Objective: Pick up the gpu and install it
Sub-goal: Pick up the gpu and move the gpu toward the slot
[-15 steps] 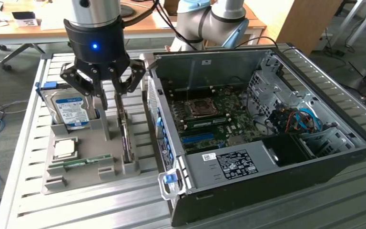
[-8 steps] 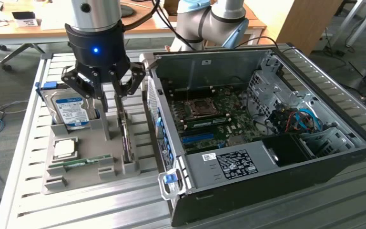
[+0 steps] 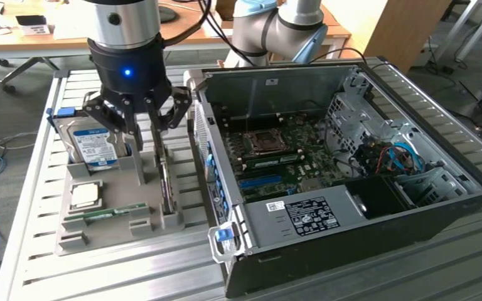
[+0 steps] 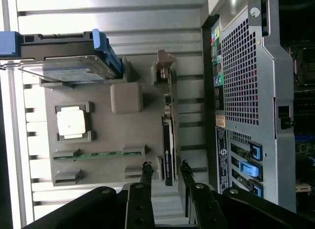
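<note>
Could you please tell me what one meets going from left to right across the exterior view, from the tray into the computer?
hard drive → gpu, standing on edge → motherboard → blue cables

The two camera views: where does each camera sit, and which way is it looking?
Exterior view: off the arm, high above the table, looking down at the open computer case and the grey tray; the arm and gripper show.
Wrist view: on the wrist, looking down along the open gripper at the grey tray; its two fingers stand either side of the gpu, which stands on edge.
Shared: gpu, grey tray, hard drive, computer case.
</note>
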Controlling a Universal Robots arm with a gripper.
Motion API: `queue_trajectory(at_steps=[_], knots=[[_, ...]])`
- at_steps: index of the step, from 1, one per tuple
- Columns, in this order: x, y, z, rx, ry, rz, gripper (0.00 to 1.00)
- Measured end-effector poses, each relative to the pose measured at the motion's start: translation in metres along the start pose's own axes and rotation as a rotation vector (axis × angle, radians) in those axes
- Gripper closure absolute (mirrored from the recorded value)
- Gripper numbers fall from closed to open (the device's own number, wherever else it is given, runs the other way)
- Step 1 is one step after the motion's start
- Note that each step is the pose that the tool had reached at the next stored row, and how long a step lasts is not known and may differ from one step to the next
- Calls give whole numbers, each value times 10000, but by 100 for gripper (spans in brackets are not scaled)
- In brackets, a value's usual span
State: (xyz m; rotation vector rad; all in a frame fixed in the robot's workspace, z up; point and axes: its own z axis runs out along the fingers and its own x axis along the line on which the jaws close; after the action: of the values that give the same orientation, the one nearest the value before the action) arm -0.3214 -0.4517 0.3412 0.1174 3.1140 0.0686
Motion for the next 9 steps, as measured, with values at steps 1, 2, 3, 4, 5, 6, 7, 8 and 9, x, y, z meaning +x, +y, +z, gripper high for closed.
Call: queue_trajectory(at_steps=[1,2,3,4,5,6,7,8,9], knots=[[0,0,7,0,0,0,64],[0,-1,14,0,0,0,64],[1,-1,21,1,1,0,64],[1,-1,26,0,0,0,64],[1,-1,30,0,1,0,64],[1,-1,32,1,1,1,64],[1,-2,34,1,1,0,64],[1,-2,36,1,1,1,64],[1,-2,38,1,0,0,64]])
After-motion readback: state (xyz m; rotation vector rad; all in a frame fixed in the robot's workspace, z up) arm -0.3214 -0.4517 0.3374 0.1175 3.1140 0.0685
